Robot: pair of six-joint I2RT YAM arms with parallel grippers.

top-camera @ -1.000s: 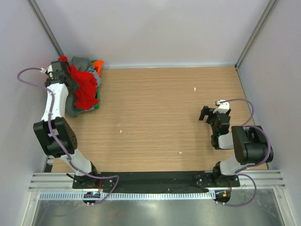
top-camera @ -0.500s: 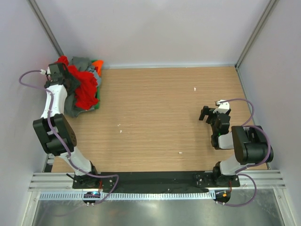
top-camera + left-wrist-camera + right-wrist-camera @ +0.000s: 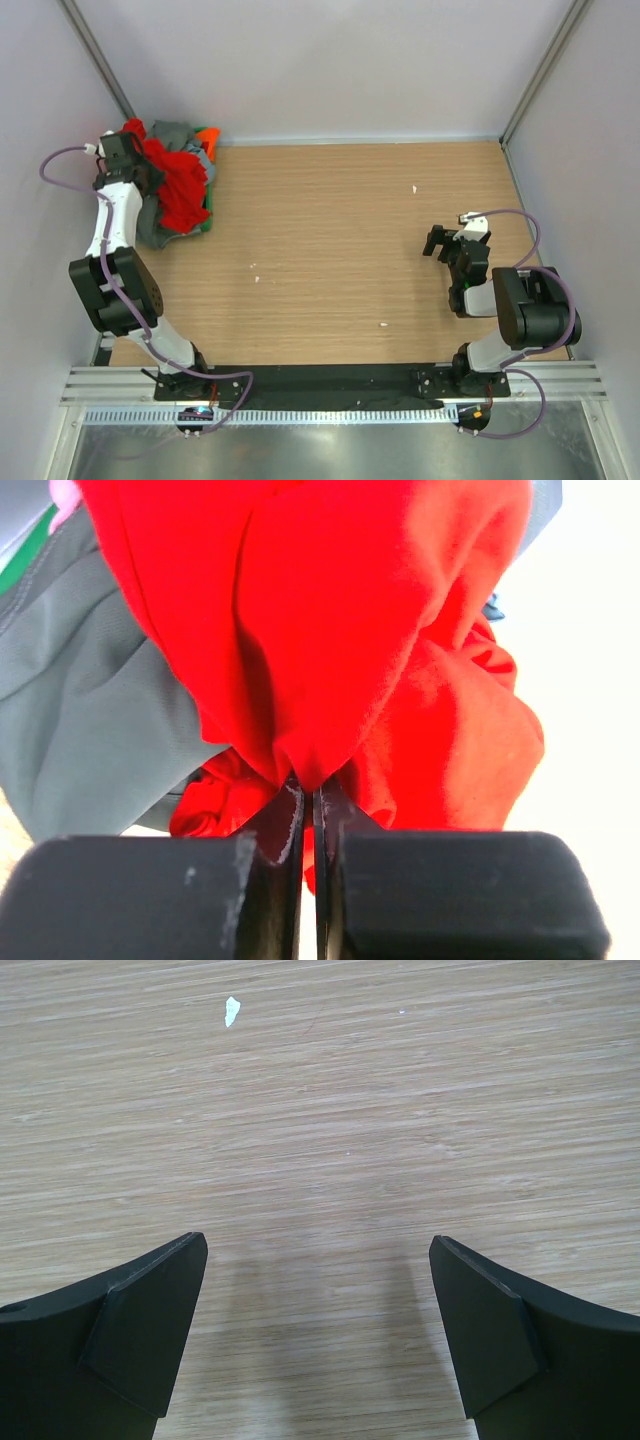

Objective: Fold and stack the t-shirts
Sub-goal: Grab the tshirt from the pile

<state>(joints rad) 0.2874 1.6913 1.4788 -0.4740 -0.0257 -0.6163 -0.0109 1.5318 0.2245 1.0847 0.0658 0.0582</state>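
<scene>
T-shirts (image 3: 172, 190) crumpled in one heap at the far-left corner of the surface (image 3: 340, 230), none folded.

Top view: red t-shirt (image 3: 182, 188) on top of the heap, dark grey t-shirt (image 3: 160, 228) under it, orange cloth (image 3: 208, 137) and green cloth (image 3: 207, 222) poking out on the right side. Left claw (image 3: 143, 172) is at the heap's left side, close to the left wall (image 3: 50, 110), tips in red cloth. Right claw (image 3: 437, 242) is near the right edge, well apart from the heap. Middle of the surface is bare wood, so there is plenty of room to spread a shirt. The corner is tight, with walls on two sides.

Left wrist view: left claw (image 3: 310, 795) pinched tight on a fold of the red t-shirt (image 3: 350, 630), cloth bunching up from the tips. Dark grey t-shirt (image 3: 90, 700) lies to the left underneath. Cloth looks soft, light and limp, so it will likely drape and drag its neighbours. A mid-body pinch only lifts a bunch. Shoulders or hem corners are the better holds once it is spread.

Right wrist view: right claw (image 3: 317, 1248) wide, nothing between the fingers, bare surface (image 3: 320, 1080) below, white speck (image 3: 231, 1010) further off.
</scene>
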